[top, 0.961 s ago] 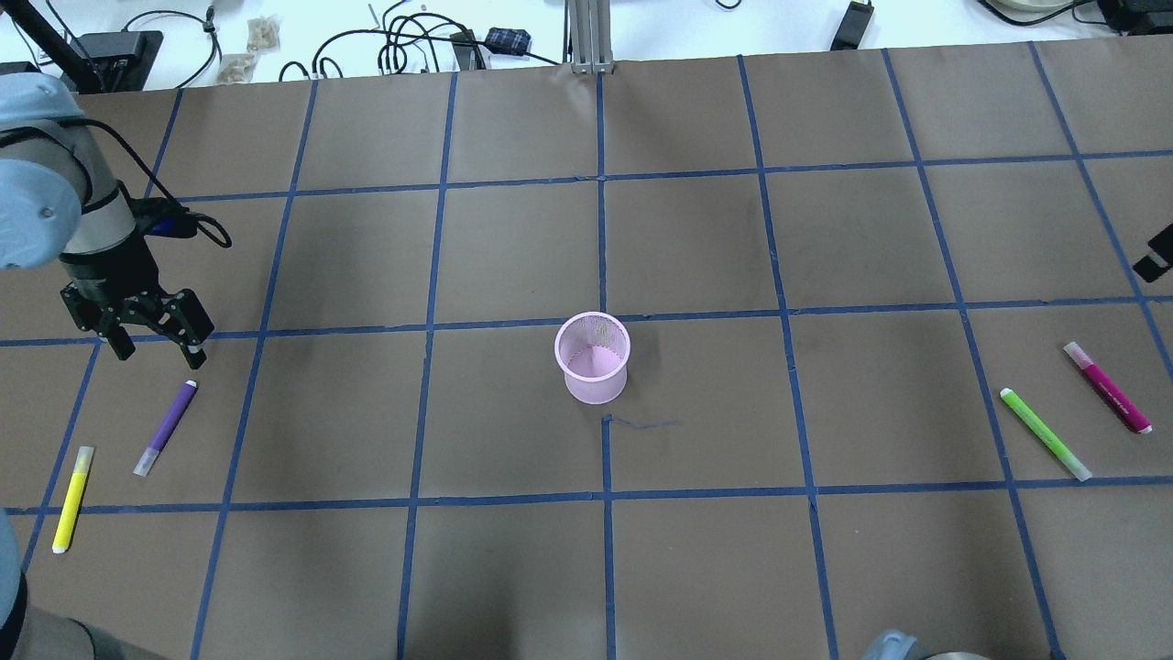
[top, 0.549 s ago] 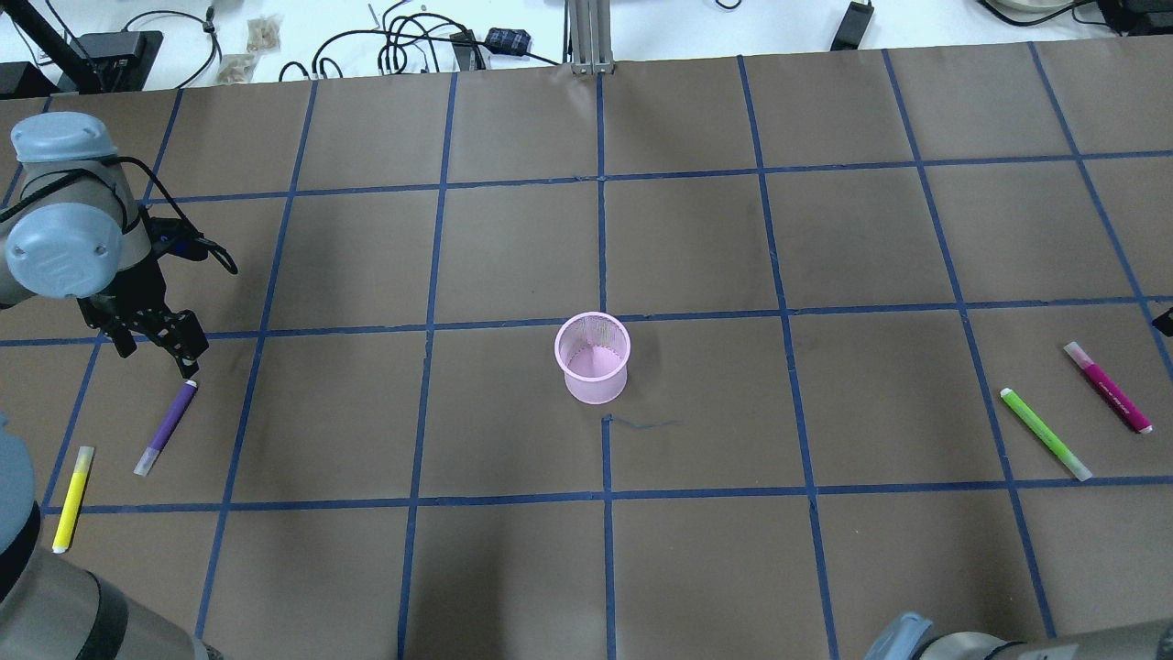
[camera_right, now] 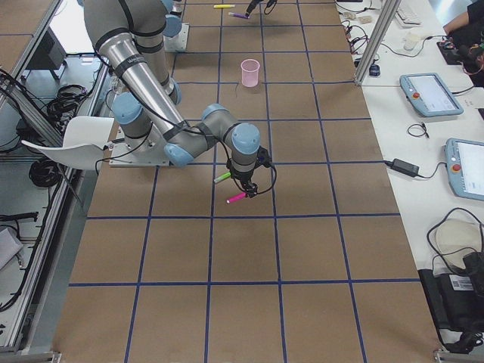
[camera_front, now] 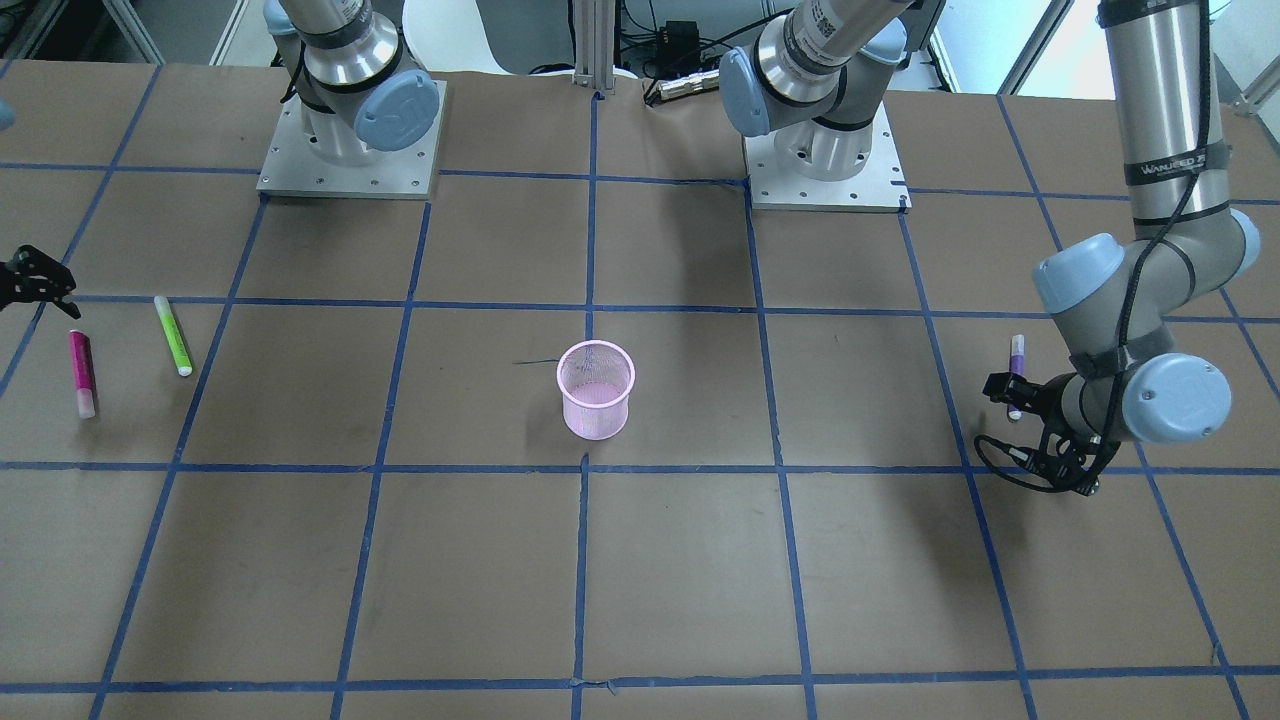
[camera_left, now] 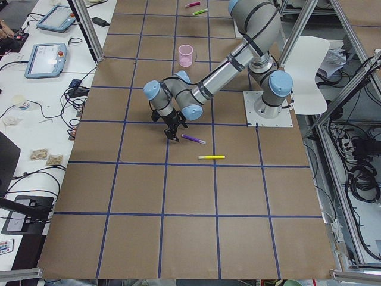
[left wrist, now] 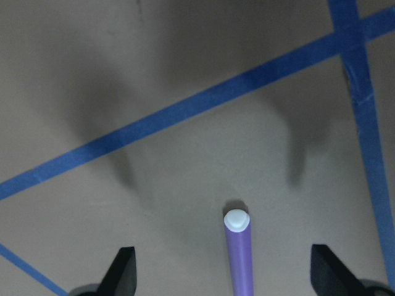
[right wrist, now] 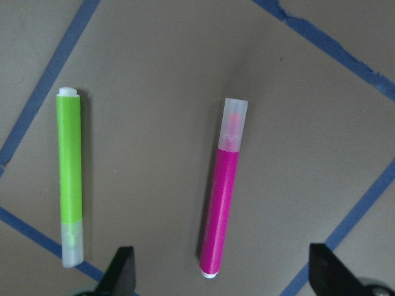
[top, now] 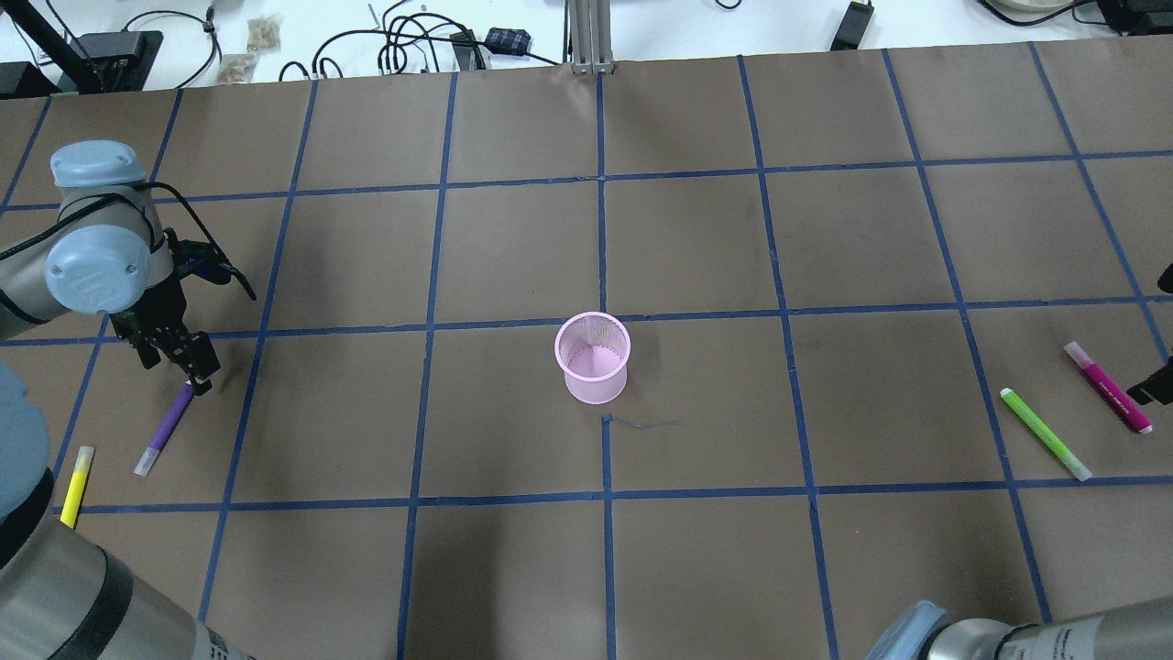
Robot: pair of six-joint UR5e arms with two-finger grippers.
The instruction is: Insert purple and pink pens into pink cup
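The pink mesh cup stands upright at mid-table, also in the front view. The purple pen lies flat at the left. My left gripper is open, low over the pen's far uncapped end. In the left wrist view the pen lies between the open fingertips. The pink pen lies flat at the right. My right gripper is open at the view's edge just beside it. In the right wrist view the pink pen lies ahead of the open gripper.
A yellow pen lies near the purple one. A green pen lies next to the pink one, also in the right wrist view. Blue tape lines grid the brown table. Cables lie along the far edge.
My left gripper moved down and toward the purple pen's far end, turning as it went. My right gripper moved nearer to the pink pen at the right edge. Pens and cup did not move.
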